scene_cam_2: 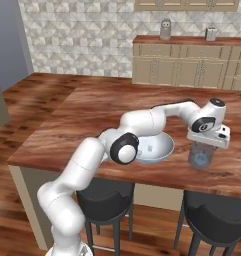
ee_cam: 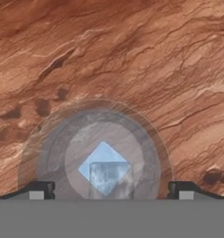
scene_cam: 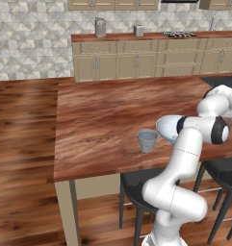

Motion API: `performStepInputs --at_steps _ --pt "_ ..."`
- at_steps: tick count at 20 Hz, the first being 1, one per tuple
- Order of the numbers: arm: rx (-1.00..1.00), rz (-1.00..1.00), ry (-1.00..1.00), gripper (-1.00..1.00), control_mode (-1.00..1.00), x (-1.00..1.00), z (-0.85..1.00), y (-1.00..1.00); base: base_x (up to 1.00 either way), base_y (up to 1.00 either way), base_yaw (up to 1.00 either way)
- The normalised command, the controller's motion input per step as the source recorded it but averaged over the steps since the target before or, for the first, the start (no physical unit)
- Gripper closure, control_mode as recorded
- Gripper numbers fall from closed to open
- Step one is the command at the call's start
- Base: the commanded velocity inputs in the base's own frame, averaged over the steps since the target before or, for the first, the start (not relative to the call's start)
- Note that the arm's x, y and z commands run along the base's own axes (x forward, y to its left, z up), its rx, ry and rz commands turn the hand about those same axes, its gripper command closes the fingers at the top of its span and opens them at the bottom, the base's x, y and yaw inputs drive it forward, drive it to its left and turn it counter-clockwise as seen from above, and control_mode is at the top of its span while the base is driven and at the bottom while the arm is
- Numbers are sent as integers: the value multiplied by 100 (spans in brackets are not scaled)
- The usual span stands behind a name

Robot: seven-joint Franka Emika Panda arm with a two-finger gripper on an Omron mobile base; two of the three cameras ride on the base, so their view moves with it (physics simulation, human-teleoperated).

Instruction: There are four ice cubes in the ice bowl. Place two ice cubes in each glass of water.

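Gripper wide open, empty, poised straight above right glass. Two ice cubes seen overlapping at that glass's bottom, so likely filled. Two cubes visible in bowl; second partly behind arm. Left glass beside bowl looks empty: judged about halfway. Arm stretched over bowl, wrist pointing down.

Two grey-blue glasses of water stand on the wooden counter: one left of the ice bowl, the other right of it. One ice bowl sits between them. Two ice cubes show in the bowl, and two overlapping cubes lie inside the right glass. Two dark stools stand under the counter.
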Motion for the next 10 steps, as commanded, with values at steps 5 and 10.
performStepInputs --at_steps 5,10 --pt "0 3 1 -100 -100 -1 41 0 0 0 0" --pt "0 0 5 -100 -100 -56 9 67 0 0 0"
